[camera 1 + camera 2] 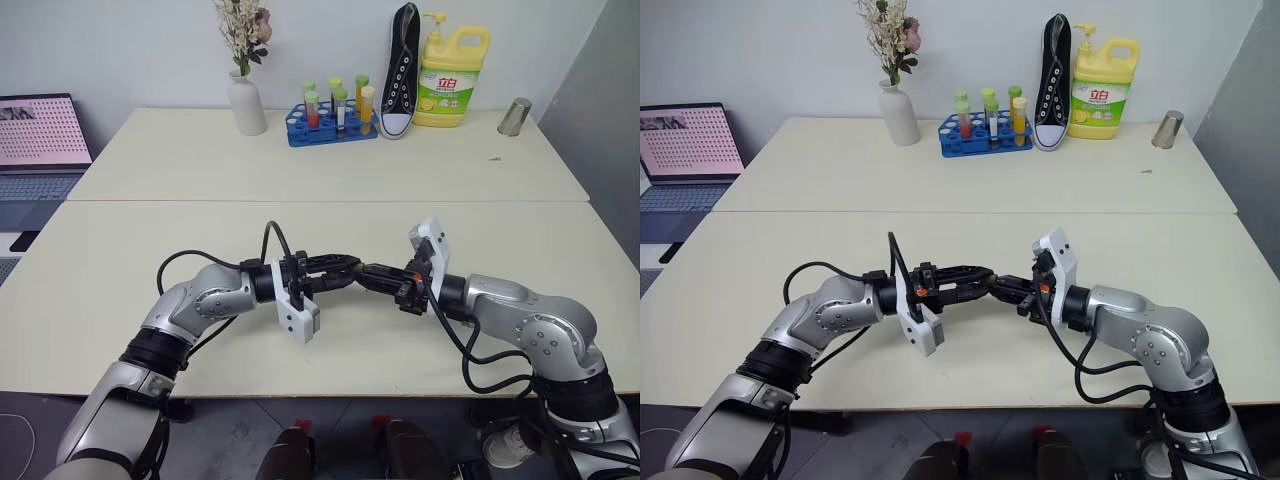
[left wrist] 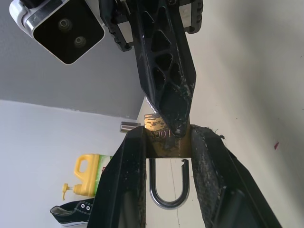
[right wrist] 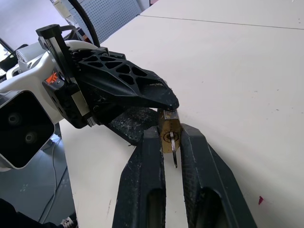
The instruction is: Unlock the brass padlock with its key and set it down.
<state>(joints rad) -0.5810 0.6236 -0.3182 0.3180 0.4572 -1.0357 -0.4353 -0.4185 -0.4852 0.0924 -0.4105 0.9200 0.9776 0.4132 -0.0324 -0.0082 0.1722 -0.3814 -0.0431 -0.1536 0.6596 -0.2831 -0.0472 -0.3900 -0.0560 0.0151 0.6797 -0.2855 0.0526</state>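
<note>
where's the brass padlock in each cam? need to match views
Left eye: brass padlock too small to make out; it sits where the left gripper and right gripper tips meet, centre.
Right eye: same, at the tips' meeting point.
Left wrist: brass padlock centre, shackle hanging below.
Right wrist: centre, key sticking out.
Shared landmark: yellow detergent bottle, in all but the right wrist view.

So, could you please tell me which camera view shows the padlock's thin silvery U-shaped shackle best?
The left wrist view: the silvery U-shaped shackle hangs in full between the left gripper fingers, one end free of the small brass padlock. The right wrist view shows the body and key, not the shackle; the eye views show none.
</note>
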